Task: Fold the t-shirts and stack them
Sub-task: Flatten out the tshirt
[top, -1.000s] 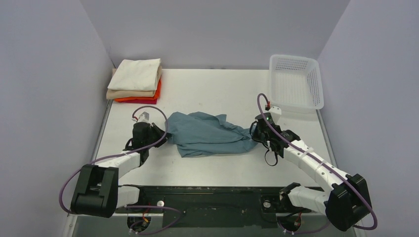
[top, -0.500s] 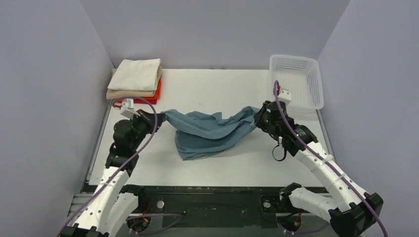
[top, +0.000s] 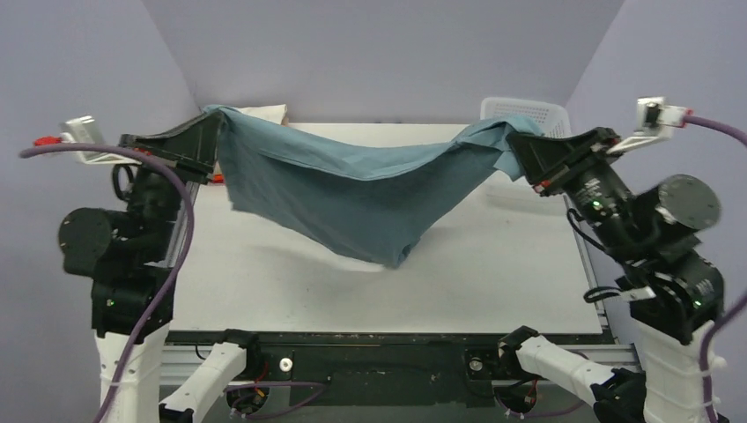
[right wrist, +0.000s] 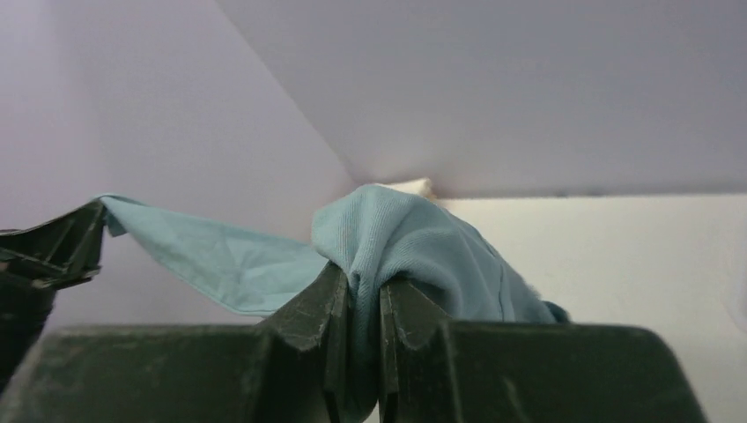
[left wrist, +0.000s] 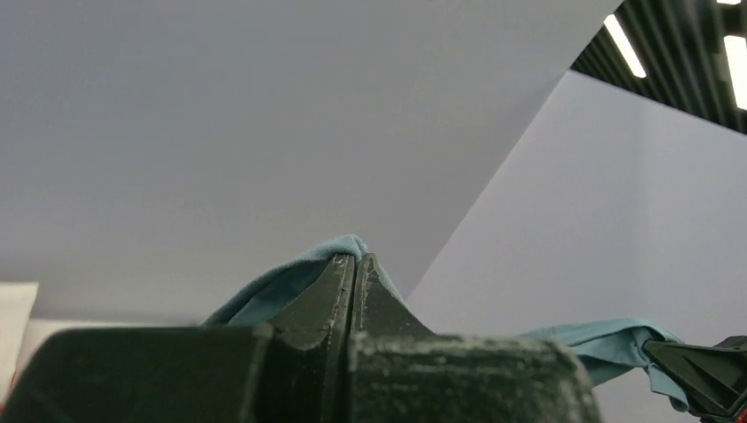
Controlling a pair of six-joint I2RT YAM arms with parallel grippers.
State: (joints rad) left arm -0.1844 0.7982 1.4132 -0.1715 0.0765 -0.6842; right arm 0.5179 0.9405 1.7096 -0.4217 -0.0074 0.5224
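Teal t-shirt point(top: 352, 194) hangs gripped by left claw point(top: 214, 120) and right claw point(top: 514, 141)

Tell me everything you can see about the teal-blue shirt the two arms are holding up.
The dusty teal-blue soft cotton-looking t-shirt hangs stretched out in the air. The black two-finger left gripper pinches one end shut, and the black two-finger right gripper holds the other end, which is bunched. Its top edge sags in the middle. The body drapes in loose folds to a low point that seems off the white table, above its shadow. Sleeves and collar cannot be made out.
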